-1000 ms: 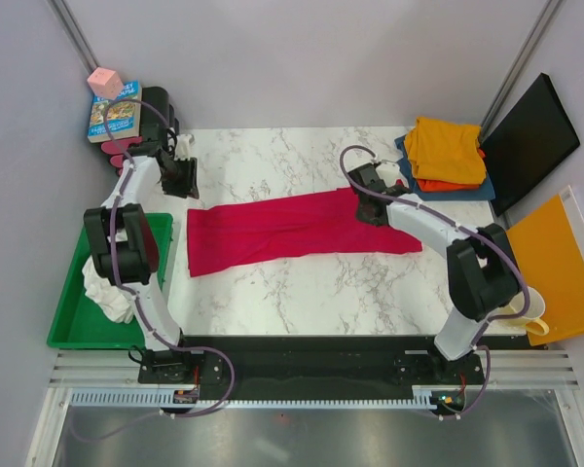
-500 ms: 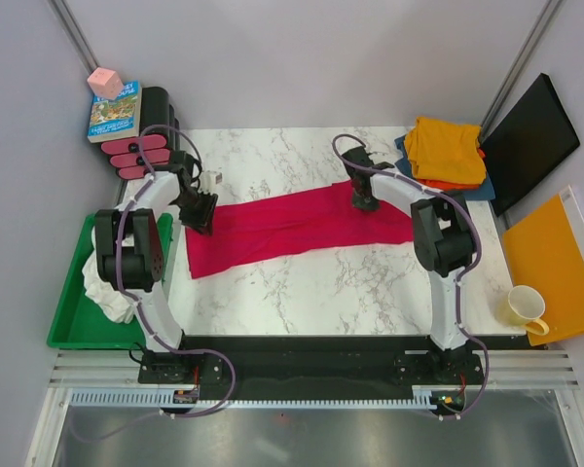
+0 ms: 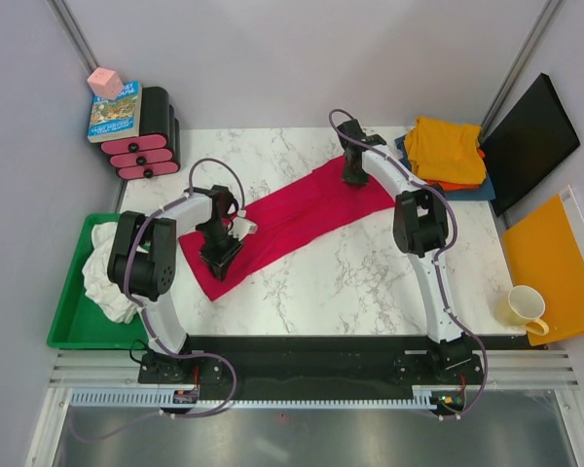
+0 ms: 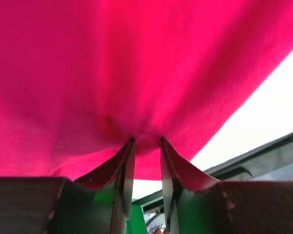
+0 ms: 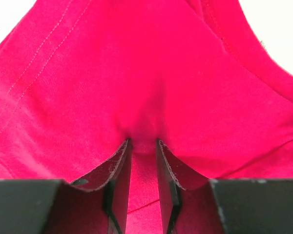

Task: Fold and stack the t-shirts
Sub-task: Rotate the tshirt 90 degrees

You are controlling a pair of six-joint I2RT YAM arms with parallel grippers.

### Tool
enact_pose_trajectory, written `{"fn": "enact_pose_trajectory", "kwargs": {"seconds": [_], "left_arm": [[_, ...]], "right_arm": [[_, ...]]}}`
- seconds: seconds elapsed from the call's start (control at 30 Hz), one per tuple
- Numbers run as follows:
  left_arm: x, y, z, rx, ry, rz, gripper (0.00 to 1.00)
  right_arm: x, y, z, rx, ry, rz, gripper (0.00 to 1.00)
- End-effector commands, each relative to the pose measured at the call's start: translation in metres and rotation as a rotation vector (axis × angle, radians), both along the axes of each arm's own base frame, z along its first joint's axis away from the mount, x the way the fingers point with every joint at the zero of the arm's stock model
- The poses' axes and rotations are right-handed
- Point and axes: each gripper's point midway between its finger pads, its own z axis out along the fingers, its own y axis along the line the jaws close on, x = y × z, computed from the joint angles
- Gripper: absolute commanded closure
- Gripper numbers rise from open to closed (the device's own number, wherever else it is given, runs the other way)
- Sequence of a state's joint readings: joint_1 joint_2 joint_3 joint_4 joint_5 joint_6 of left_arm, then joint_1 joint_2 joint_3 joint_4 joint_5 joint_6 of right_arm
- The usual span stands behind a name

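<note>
The crimson-red t-shirt [image 3: 302, 216] is stretched as a diagonal band across the marble table, from near left to far right. My left gripper [image 3: 220, 255] is shut on its near-left end; the left wrist view shows cloth [image 4: 136, 63] bunched between the fingertips of that gripper [image 4: 146, 140]. My right gripper [image 3: 353, 175] is part open, pressed on the far-right end; the right wrist view shows the shirt [image 5: 136, 73] lying flat under that gripper's parted fingertips. A yellow-orange shirt [image 3: 446, 144] lies folded on an orange one [image 3: 438, 185] and a blue one [image 3: 479, 189] at the back right. A white shirt [image 3: 105, 280] lies crumpled in the green tray [image 3: 68, 331].
Pink-and-black stacked cases [image 3: 148, 146] with a book [image 3: 115, 109] and a pink cube [image 3: 104, 82] stand at the back left. A black board [image 3: 530, 141] and a flat orange board [image 3: 555, 263] lie at the right. A yellow mug [image 3: 523, 308] stands near right.
My left gripper has moved nearer and to the right with the shirt's left end. My right gripper has moved back and left. The shirt has turned from a level band to a diagonal one.
</note>
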State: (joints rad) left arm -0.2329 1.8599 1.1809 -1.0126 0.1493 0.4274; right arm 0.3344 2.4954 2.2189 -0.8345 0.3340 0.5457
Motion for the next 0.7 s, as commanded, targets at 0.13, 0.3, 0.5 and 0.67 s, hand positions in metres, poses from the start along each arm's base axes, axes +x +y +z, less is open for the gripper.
{"fn": "enact_pose_trajectory", "kwargs": {"seconds": [0.13,0.3,0.5,0.67], "left_arm": [[-0.057,-0.019,0.019,-0.072,0.115,-0.156,0.66],[-0.084,-0.046,0.027,-0.103,0.159,-0.242,0.66],[-0.050,-0.072,0.053,-0.099,-0.037,-0.221,0.64],[0.023,-0.082,0.114,-0.189,-0.408,-0.126,0.52]], "right_arm": [[0.020,0.022,-0.021,0.205,0.053,0.055,0.63],[0.043,0.037,-0.011,0.324,-0.014,0.067,0.55],[0.065,0.060,0.056,0.474,-0.199,0.146,0.54],[0.053,0.042,0.199,0.477,-0.503,0.143,0.49]]}}
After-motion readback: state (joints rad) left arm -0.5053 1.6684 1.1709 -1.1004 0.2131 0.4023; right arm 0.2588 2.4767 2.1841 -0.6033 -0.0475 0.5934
